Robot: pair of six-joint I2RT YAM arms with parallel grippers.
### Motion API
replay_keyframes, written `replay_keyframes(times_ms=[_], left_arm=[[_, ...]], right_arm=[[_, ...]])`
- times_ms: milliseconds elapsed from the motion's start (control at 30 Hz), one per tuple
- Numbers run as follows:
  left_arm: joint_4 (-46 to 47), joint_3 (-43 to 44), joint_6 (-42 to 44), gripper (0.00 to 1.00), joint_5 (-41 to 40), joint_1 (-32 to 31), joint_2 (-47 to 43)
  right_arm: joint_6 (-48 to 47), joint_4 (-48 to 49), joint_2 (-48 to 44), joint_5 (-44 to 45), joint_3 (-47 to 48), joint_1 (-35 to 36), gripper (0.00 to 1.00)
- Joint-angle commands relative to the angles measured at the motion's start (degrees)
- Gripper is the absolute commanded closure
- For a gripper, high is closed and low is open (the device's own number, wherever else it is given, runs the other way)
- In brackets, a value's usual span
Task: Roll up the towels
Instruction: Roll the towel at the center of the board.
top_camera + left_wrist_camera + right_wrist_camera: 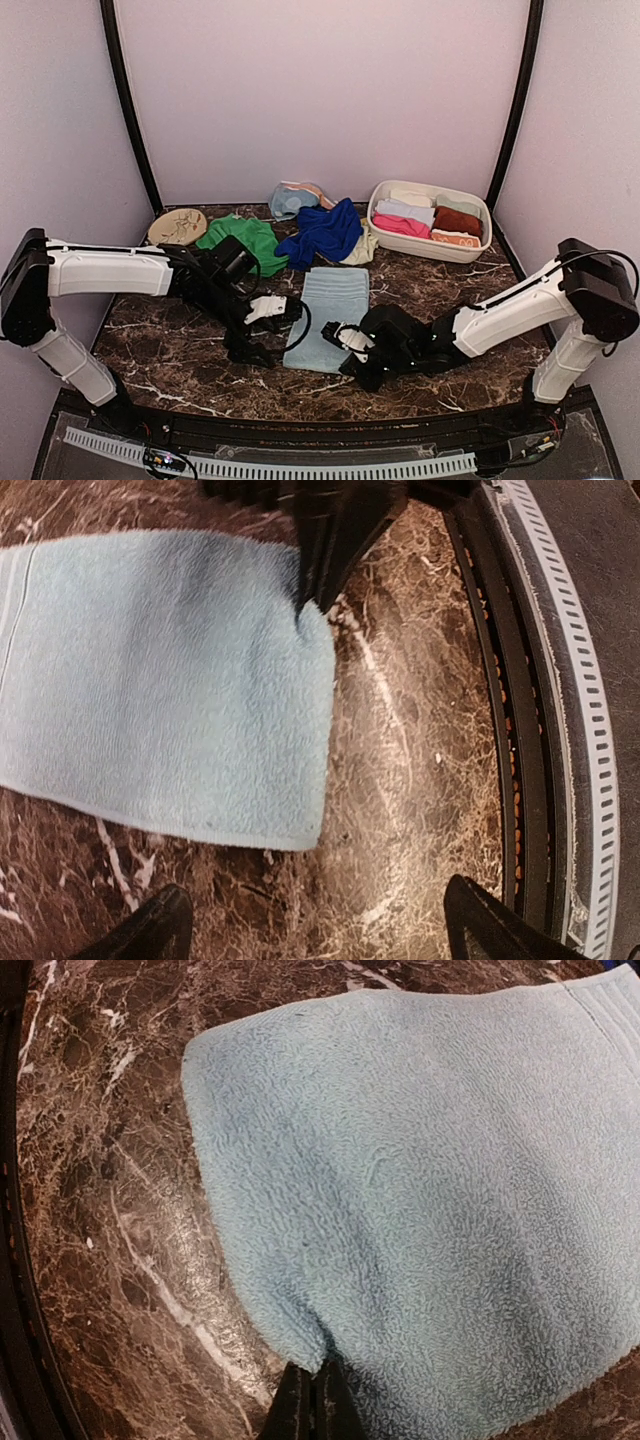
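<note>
1. White tubular shells along the left arm (105,272), with black joint housings and a black cable looped by the wrist.
2. Same white links on the right arm (510,310); boxy black joint block, thin black cable arcing above it.
3. Left hand (248,348): white body, black fingers, dark tapered fingertips (155,930) with a matte finish.
4. Right hand (352,368): white body on a black wrist, narrow dark wedge-shaped fingertips (300,1405).

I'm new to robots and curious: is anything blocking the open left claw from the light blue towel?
Nothing visible does. Only bare marble table lies between the left claw and the light blue towel's near corner; the right claw pinches the other near corner.
</note>
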Motion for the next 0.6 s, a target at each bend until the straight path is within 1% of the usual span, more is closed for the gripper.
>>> replay_keyframes(times_ms=[0,100,200,367,467,567], left_arm=[[2.9,-0.6,2.3,0.12,1.8,-3.0,-1.3],[4.3,-0.9,3.0,0.16,2.0,-4.9,-0.3],[6.5,-1.7,3.7,0.18,1.6,-6.4,0.9],[10.7,-2.0,4.5,0.23,-0.3,-8.4,3.6],[12.4,-1.7,4.7,0.28,-1.4,-8.7,5.9],[14.9,-2.3,4.6,0.31,-3.8,-8.7,7.2]], right_arm=[[7.8,-1.2,-0.1,-17.4,1.9,-4.8,1.00],[11.4,-0.2,1.1,-24.6,1.7,-7.6,1.00],[15.3,2.1,2.8,-32.3,1.6,-10.1,1.00],[21.2,3.4,7.1,-42.2,3.5,-13.1,1.00],[24.7,4.5,9.4,-46.6,4.1,-14.8,1.00],[26.6,5.9,10.0,-48.5,4.0,-15.8,1.00]])
